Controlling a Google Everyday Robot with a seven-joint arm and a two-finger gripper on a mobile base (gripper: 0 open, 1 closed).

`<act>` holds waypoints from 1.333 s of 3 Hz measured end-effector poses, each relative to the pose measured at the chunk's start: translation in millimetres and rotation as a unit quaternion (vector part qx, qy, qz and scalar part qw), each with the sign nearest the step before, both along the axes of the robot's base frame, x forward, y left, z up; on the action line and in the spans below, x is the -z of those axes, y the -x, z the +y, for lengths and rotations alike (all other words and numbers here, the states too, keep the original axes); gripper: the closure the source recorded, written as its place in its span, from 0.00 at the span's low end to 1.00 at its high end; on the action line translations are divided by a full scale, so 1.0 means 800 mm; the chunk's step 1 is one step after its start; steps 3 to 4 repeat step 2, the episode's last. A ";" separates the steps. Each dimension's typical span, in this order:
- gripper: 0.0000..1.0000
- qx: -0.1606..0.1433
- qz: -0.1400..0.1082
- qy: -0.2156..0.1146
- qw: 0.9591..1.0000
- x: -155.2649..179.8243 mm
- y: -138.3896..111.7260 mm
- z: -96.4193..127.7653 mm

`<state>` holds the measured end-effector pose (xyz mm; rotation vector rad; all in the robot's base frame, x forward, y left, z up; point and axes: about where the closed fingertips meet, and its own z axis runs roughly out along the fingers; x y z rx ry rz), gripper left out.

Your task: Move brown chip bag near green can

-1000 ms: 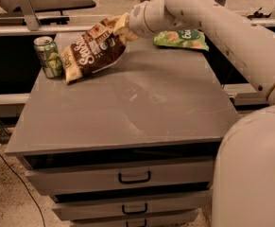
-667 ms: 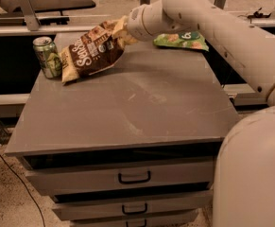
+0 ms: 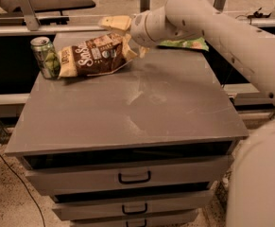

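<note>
Placement was the step in hand. The bag [image 3: 95, 56] lay at the far left of the desk [image 3: 141, 108], its left cream end down on the top and just beside the can [image 3: 45, 56] — touching it or nearly so; I could not tell which. The bag's right end was raised and bunched up at the gripper [image 3: 129, 36], which hung over the far middle of the desk at the tip of the arm [image 3: 222, 27]. The fingers were largely buried in the folds, but I judged them open, with the bag's right end let go.

The bag looked already near enough to the can, so the task seemed almost done. The next move, as I judged it, called for drawing up and back to the right. The care lay in the can: it stood upright and close to the desk's left edge, and a push through the bag could tip it or slide it off.

Counted: one bag, one can, one green snack bag [image 3: 186, 44] lying flat at the far right behind the arm and well apart from the other two, one gripper on one arm — and three drawers [image 3: 134, 177] under the top.
</note>
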<state>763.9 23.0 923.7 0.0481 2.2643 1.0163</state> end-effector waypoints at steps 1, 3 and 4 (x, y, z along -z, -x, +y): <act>0.00 0.063 -0.036 0.028 0.997 -0.018 0.027 -0.078; 0.00 0.105 -0.094 0.059 0.988 -0.044 0.084 -0.149; 0.00 0.105 -0.094 0.059 0.988 -0.044 0.084 -0.149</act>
